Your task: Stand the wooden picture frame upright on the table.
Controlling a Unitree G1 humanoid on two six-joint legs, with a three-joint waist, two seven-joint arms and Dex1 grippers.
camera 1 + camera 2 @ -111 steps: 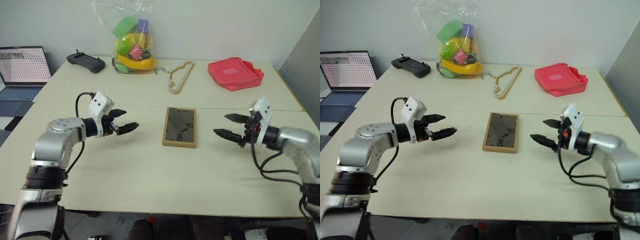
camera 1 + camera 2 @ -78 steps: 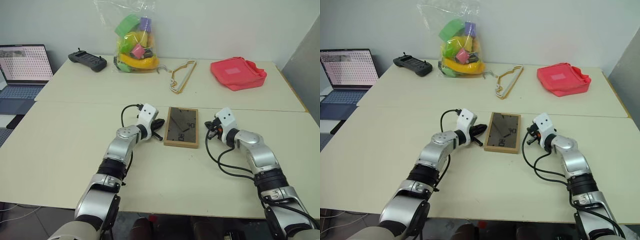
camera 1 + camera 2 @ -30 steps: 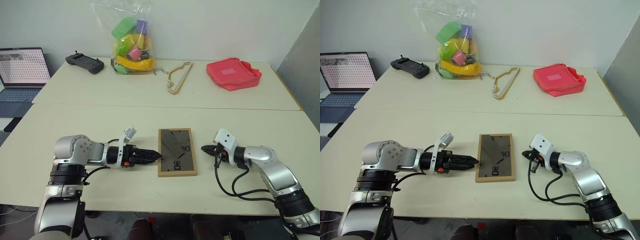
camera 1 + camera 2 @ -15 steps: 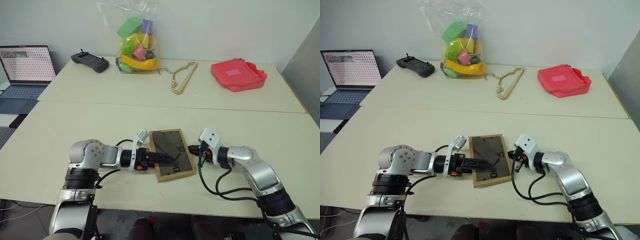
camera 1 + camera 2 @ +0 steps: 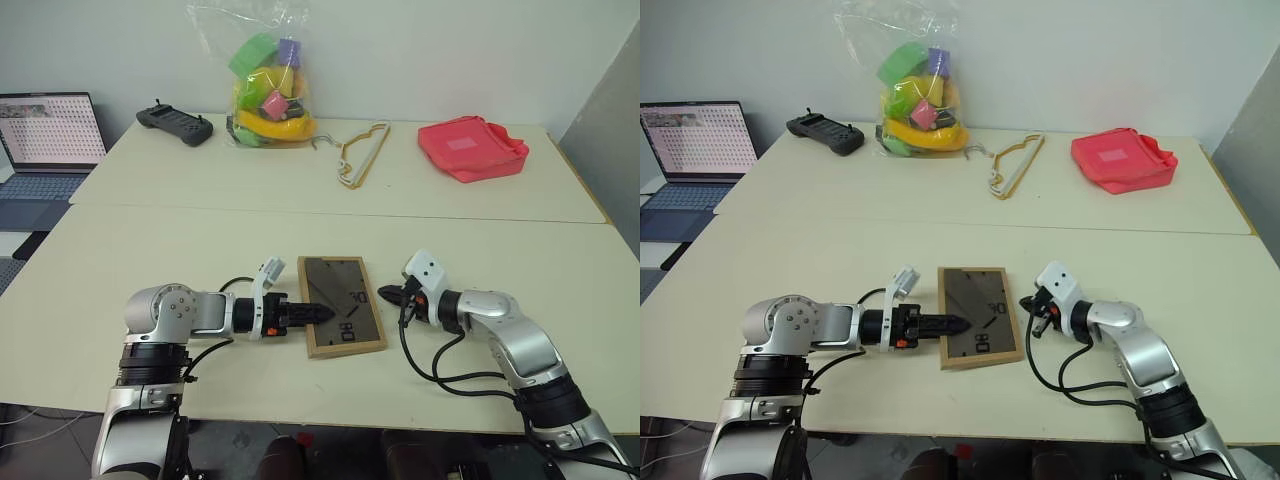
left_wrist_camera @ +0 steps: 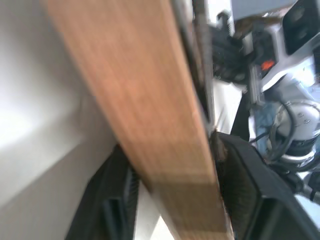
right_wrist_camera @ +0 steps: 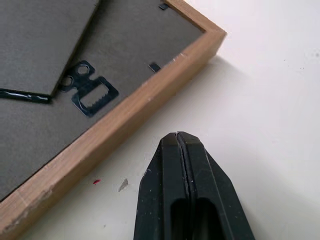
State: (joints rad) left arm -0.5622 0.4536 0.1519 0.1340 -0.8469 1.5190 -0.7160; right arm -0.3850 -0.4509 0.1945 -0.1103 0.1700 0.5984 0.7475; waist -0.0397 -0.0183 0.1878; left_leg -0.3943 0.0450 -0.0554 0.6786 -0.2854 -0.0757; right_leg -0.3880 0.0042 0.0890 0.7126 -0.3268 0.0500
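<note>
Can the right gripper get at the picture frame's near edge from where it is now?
Probably yes: the right gripper, shut, sits just off the picture frame with only bare table between them.

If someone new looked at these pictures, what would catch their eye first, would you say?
Most likely the wooden picture frame lying back-up near the table's front edge, the left gripper astride its left edge and the right gripper, shut, just beside its right edge. Next, the clear bag of bright toys and the red pouch at the far side.
</note>
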